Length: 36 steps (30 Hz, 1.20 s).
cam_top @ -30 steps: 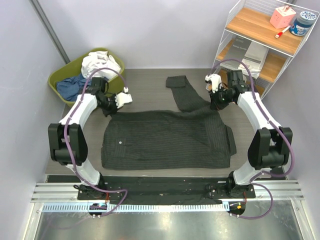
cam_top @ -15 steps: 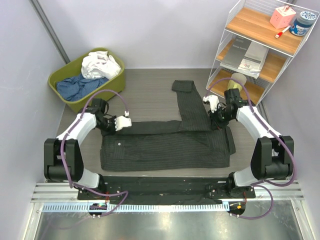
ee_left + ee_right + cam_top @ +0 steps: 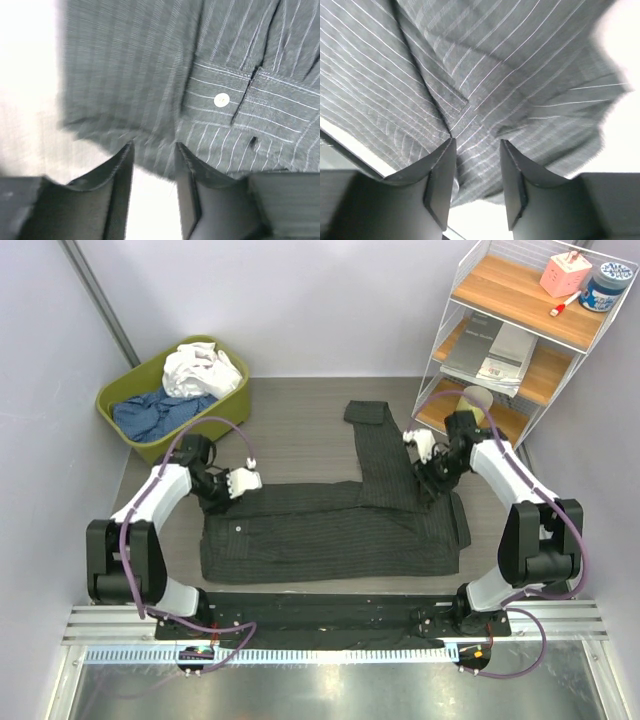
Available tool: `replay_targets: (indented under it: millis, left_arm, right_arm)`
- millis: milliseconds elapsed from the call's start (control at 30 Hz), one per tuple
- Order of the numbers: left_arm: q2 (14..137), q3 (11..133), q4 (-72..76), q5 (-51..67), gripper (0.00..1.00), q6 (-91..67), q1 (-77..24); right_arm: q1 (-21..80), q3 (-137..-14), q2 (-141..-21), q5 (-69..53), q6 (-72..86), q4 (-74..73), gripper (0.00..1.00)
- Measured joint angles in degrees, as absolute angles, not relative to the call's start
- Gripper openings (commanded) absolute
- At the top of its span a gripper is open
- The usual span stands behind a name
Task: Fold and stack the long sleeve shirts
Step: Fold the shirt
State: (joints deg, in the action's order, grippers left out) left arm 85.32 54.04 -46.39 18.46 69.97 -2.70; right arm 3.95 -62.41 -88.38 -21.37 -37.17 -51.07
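A dark pinstriped long sleeve shirt (image 3: 330, 535) lies flat on the table, its far edge folded toward me. One sleeve (image 3: 372, 440) runs away from the body toward the back. My left gripper (image 3: 228, 486) sits at the shirt's far-left corner. In the left wrist view it (image 3: 155, 146) is open, with the fingertips over the shirt's edge and a white button (image 3: 221, 100) just beyond. My right gripper (image 3: 432, 476) hovers over the far-right corner. Its jaws (image 3: 477, 141) are open above the striped fabric (image 3: 495, 65).
A green bin (image 3: 128, 386) at the back left holds white and blue garments. A white wire shelf rack (image 3: 520, 330) with wooden shelves stands at the back right, close to the right arm. The table's near edge ends at a black rail (image 3: 320, 610).
Both grippers pulled the shirt's far edge toward me, folding it over the body. They have since let go. The sleeve shifted right and straightened.
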Motion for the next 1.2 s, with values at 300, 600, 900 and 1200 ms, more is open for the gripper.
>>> replay_targets:
  millis: [300,600,900,1200]
  left_arm:
    - [79.26,68.34,-43.18,26.22,0.97,53.54,-2.63]
    - [72.25,69.45,-29.91,32.93,1.0,33.87,-2.66]
    - [73.49,69.89,-28.14,30.0,1.0,23.11,-2.85]
    - [73.67,69.89,-26.33,29.54,1.0,21.39,-2.87]
  right_arm:
    - [4.08,-81.56,-93.17,-24.62,-29.56,-49.76,0.56]
    - [10.57,-98.26,-116.46,-19.35,-25.5,-39.9,0.62]
    - [11.62,-119.79,-136.94,-18.59,-18.2,-35.94,0.63]
    - [11.22,-122.96,-139.98,-17.98,-13.13,-33.52,0.58]
